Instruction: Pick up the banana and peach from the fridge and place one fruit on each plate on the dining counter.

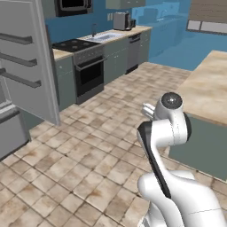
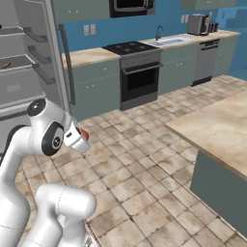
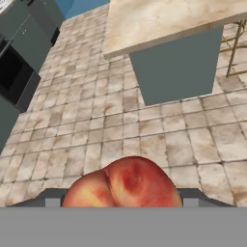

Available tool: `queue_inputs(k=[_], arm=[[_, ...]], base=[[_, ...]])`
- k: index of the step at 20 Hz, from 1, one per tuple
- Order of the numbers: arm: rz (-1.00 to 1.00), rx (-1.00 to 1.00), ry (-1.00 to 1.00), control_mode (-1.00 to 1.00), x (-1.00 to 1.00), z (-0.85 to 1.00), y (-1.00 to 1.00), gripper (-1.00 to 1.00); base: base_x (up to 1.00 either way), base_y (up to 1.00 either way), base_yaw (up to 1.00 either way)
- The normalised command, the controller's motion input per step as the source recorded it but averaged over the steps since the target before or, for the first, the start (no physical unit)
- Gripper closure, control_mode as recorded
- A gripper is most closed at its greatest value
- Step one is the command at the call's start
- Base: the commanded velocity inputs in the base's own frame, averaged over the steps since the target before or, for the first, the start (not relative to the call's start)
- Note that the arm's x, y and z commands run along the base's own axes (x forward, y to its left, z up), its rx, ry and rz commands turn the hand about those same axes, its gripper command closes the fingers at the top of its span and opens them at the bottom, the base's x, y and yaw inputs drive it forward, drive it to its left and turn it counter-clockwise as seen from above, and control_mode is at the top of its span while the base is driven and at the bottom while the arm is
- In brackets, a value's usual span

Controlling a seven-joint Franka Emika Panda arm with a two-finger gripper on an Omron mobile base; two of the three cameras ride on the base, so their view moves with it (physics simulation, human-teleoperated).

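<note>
The fridge [image 2: 29, 62] stands open, and a small brownish thing sits on one of its shelves; it may be the banana, but it is too small to tell. The counter [image 3: 164, 21] is near, across the tiled floor [image 3: 144, 130]. No plates can be seen on the part that shows. The gripper [image 2: 83, 135] is pinching the peach [image 3: 120, 182], which sits right between its tips. So one fruit looks picked up. I think it must be put on a plate, then the banana fetched
</note>
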Motion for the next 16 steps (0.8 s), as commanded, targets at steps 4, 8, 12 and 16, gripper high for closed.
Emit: queue_inputs(k=[4,8,12,16], arm=[[0.0,0.0,0.0,1.0,0.0,0.0,0.0,1.0],[0.0,0.0,0.0,1.0,0.0,0.0,0.0,1.0],[0.0,0.0,0.0,1.0,0.0,0.0,0.0,1.0],[0.0,0.0,0.0,1.0,0.0,0.0,0.0,1.0]], base=[[0.01,-0.99,0.0],[0.0,-0.98,-0.01],[-0.1,-0.99,-0.09],[-0.29,-0.99,-0.1]])
